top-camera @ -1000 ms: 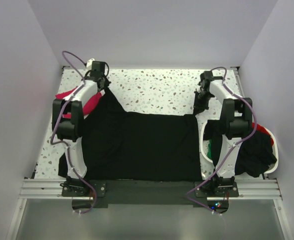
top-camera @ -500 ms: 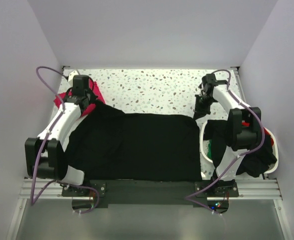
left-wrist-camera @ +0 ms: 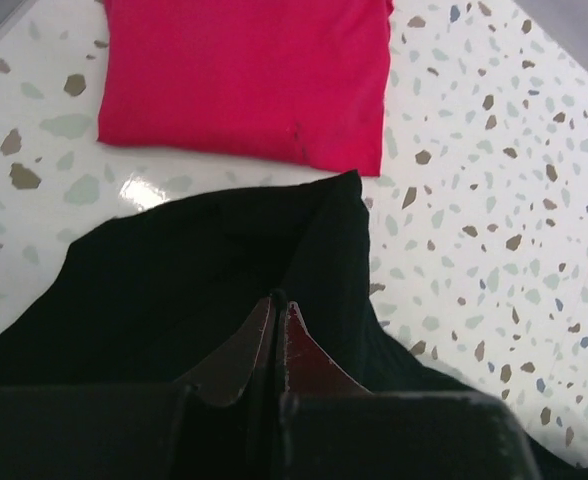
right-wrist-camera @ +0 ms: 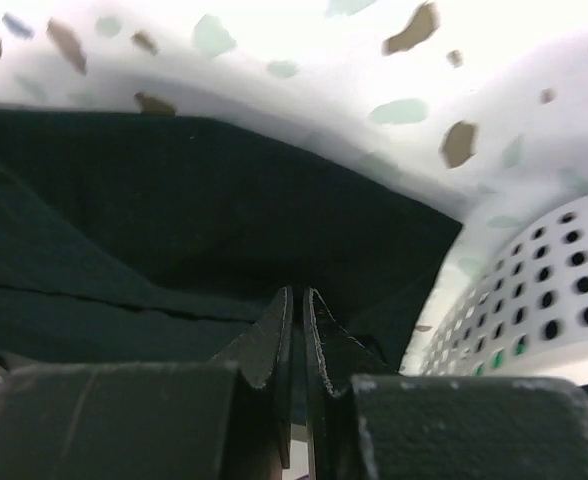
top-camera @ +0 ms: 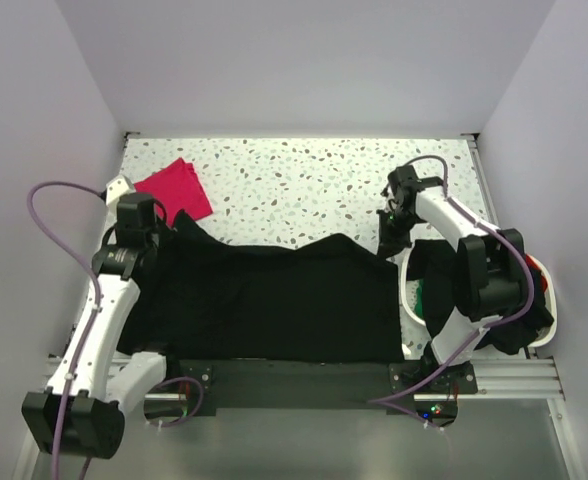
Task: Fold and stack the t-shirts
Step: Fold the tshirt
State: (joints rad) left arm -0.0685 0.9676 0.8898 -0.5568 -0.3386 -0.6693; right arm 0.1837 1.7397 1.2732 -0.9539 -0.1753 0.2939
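Black t-shirt (top-camera: 274,300): spread across the near counter (top-camera: 294,180), far edge rumpled.
Left pincer (left-wrist-camera: 278,305): clenched on its far-left corner.
Right pincer (right-wrist-camera: 296,300): clenched on its far-right corner, beside the basket.
Pink t-shirt (top-camera: 174,188): folded rectangle, far left, just beyond the black cloth.
Basket (right-wrist-camera: 544,290): white, perforated, at the right edge, holding dark clothes (top-camera: 509,310).

I count two robot arms, the left arm (top-camera: 99,320) and the right arm (top-camera: 444,208). There are two grippers, the left gripper (left-wrist-camera: 277,305) and the right gripper (right-wrist-camera: 299,295). One large black t-shirt (top-camera: 274,300) lies spread on one speckled table (top-camera: 304,175). One folded magenta-pink t-shirt (top-camera: 174,188) sits beyond its far left corner. One white basket (top-camera: 410,298) stands at its right edge and holds one heap of cloth (top-camera: 514,305), black, green and red. I cannot count those pieces.
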